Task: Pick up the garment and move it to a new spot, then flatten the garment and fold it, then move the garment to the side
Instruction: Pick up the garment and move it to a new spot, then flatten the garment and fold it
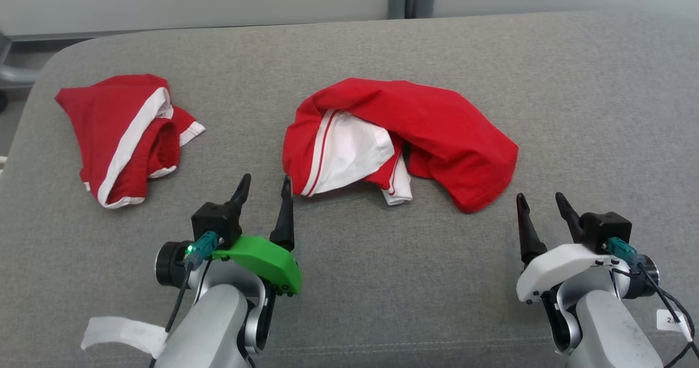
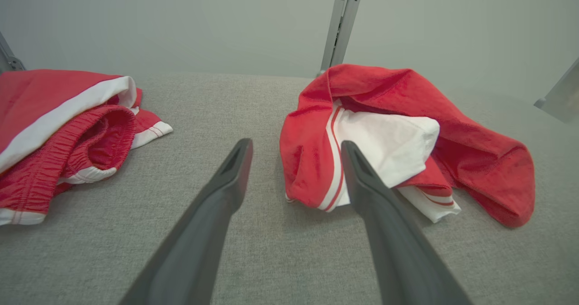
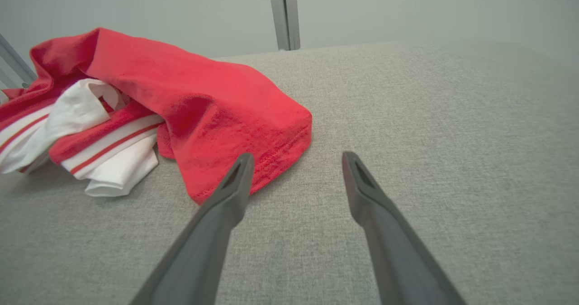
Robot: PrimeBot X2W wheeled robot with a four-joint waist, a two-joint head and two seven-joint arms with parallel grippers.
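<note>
The garment point(image 1: 437, 133) lies crumpled mid-table, a red heap with a white striped panel spilling from its near side; it sits on the grey fabric-covered table point(image 1: 382, 280), ahead of and between the two arms. The left pincer point(image 1: 266, 179) hovers just short of the heap's near left edge, its fingers spread wide and holding nothing. The right pincer point(image 1: 540, 196) stands equally agape and empty, just beside the heap's lower right corner.

The cloth looks light, soft and limp, a thin knit that will sag and drag from any single hold; it should not slip from the fingers, but layers may come up together. The best holds are probably the free edges: the striped border at the left, and the stitched hem point(image 3: 280, 155) at the right.

The head view gives the whole layout, including a second garment point(image 1: 117, 133), also red and white, well apart at the far left. The left wrist view adds that piece's gathered elastic waistband point(image 2: 95, 133), and the red stripes on the white panel up close. The right wrist view alone makes the hem's stitching plain, lying flat on the table just beside that pincer's left finger.
</note>
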